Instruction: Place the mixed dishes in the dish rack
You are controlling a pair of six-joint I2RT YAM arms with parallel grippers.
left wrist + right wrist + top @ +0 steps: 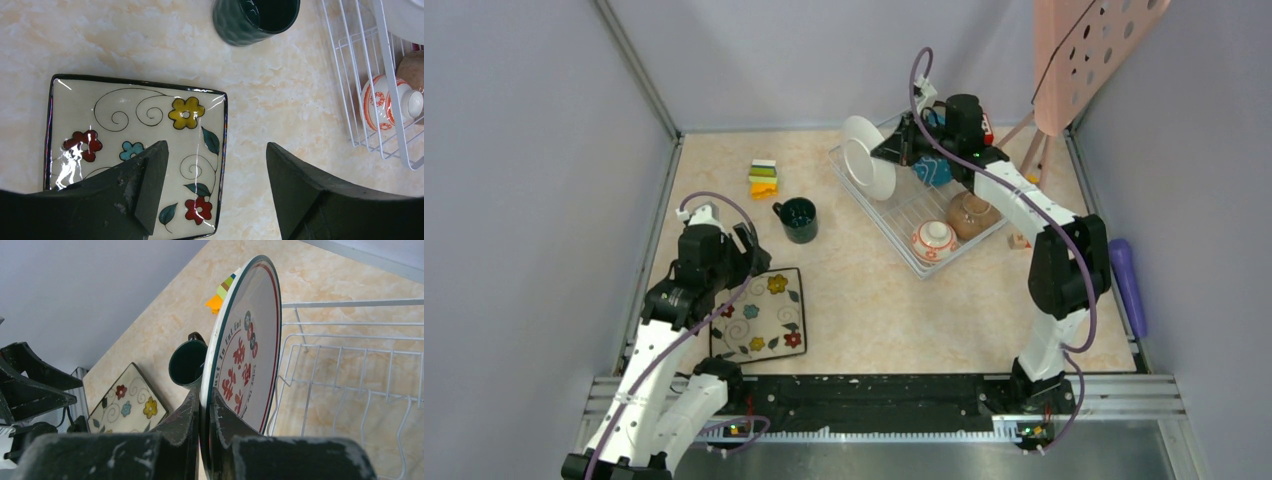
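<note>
Pincer of right arm (205, 402) closed tight on rim of white red-marked plate (246, 352).

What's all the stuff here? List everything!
dish rack: one, white wire, near back centre
white plate: one, red marks, upright at rack's end
brown bowl: one, brown, in rack
orange bowl: one, orange patterned, in rack
blue plate: one, blue, in rack
teal mug: one, teal, left of rack
square floral plate: one, cream, near left
block stack: one, multicoloured, behind mug
purple object: one, purple, right edge
pink board: one, holed, far right
left gripper: one, black, open above floral plate
right gripper: one, black, shut on white plate
</note>
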